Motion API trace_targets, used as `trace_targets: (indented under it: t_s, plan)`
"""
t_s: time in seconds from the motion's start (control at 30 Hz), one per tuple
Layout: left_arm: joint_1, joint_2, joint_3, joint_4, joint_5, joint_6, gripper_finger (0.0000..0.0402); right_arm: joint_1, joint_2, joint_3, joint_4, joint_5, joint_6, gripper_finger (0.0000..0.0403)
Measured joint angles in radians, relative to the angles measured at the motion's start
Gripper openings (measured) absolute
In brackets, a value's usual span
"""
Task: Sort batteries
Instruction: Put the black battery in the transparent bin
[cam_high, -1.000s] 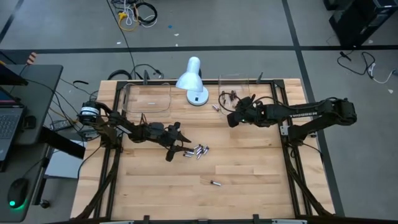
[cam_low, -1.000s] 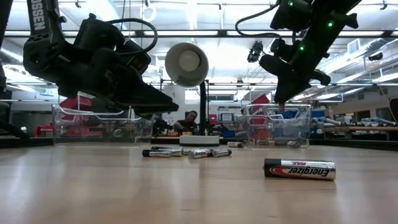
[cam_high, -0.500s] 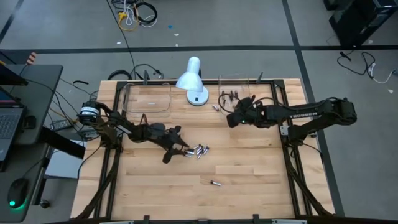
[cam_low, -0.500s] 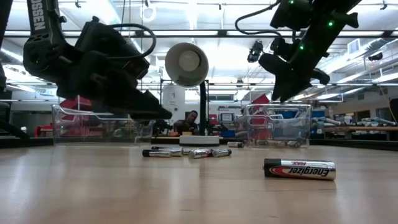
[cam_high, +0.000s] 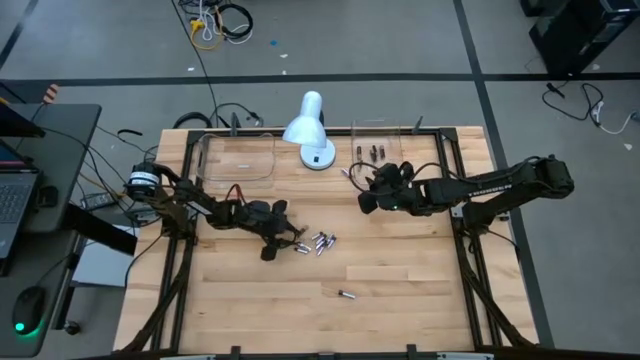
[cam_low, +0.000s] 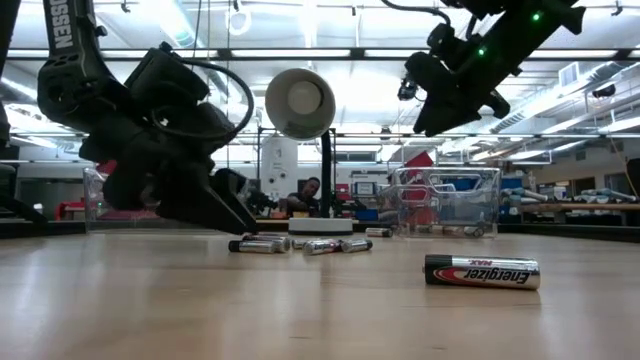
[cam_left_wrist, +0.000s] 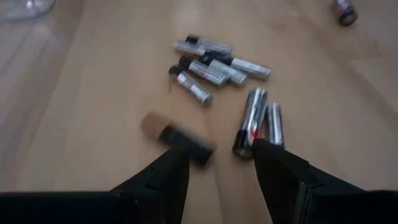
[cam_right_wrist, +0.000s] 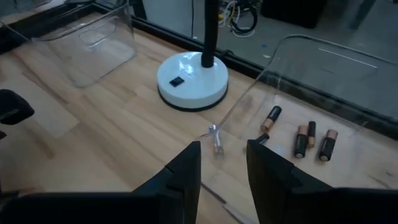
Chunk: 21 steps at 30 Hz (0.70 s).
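Observation:
Several silvery batteries lie in a loose heap mid-table, and two more lie side by side. A brown-and-black battery lies just ahead of my left gripper, which is open, tipped down and low over the wood. One battery lies alone nearer the front. My right gripper is open, holds nothing and hangs high beside the right clear tray. At least four coppery batteries lie in that tray. My left gripper stands with one fingertip right at the brown-and-black battery's dark end. The view is blurred there, and I cannot tell whether the finger touches it. The battery lies flat on the table.
A white desk lamp stands at the far middle, its base between the two trays. The left clear tray stands at the far left. A silvery battery lies on the wood by the right tray's corner.
My left gripper has tipped downward and sunk toward the table beside the heap of batteries. My right gripper has shifted a little toward the table's left and near side, and has risen slightly.

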Motion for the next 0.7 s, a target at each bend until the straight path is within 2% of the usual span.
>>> trace_targets:
  t_s: [0.37,0.53,0.7]
  plan:
    - [0.020,0.000,0.000,0.004,-0.033,0.096,0.0177,0.034,0.000,0.000,0.009,0.000,0.021,0.0113]
    - [0.027,0.000,0.000,-0.051,-0.154,0.055,0.0177,0.048,0.000,0.000,0.063,-0.005,0.010,0.0113]
    - [0.019,-0.041,0.000,-0.072,-0.158,-0.071,0.0177,0.053,0.000,0.000,0.063,-0.003,0.007,0.0113]
